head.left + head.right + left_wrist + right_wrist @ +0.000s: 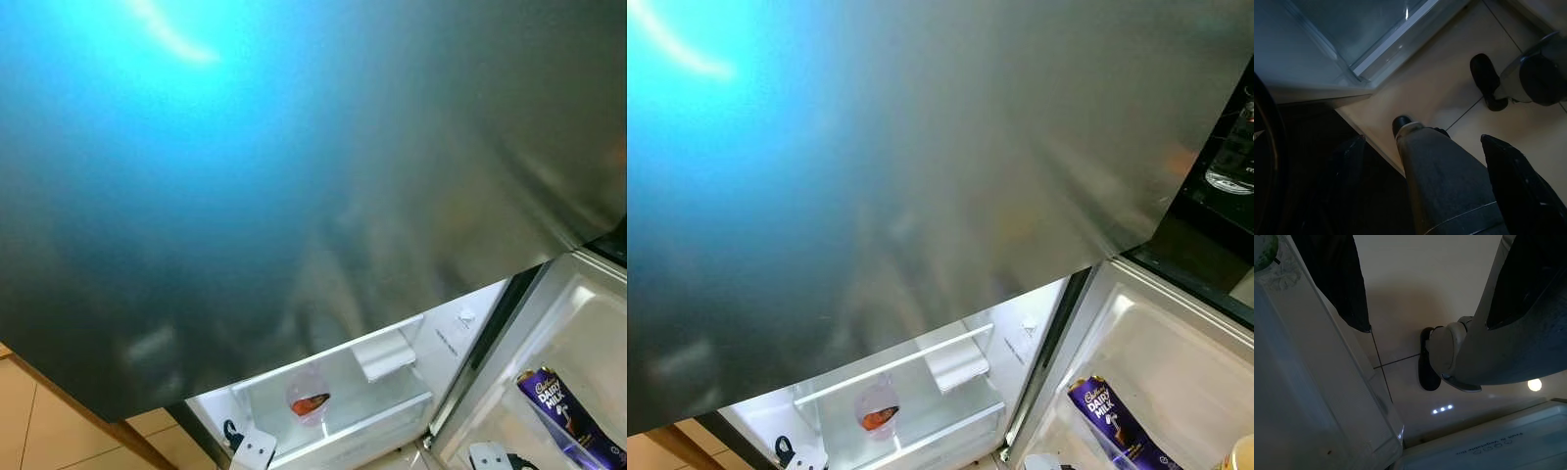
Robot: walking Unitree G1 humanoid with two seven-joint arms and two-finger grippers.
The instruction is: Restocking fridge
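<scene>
Fridge door (294, 196) fills foreground | chocolate bar (568, 416) in door shelf, near right hand (1425, 289) | both hands (1430, 161) parted

Head stereo pair sits v. close in front of the steel freezer door (294, 176), facing fwd and down — both eyes share the lit fridge interior (911, 401); wrist cams point down at tiled floor (1449, 93) — robot's feet visible.

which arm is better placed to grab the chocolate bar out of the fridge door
Right, probably. The Dairy Milk bar stands in the open door shelf on the robot's right, close to the right arm's side. Both grippers hang low, pointing at the floor.
</scene>
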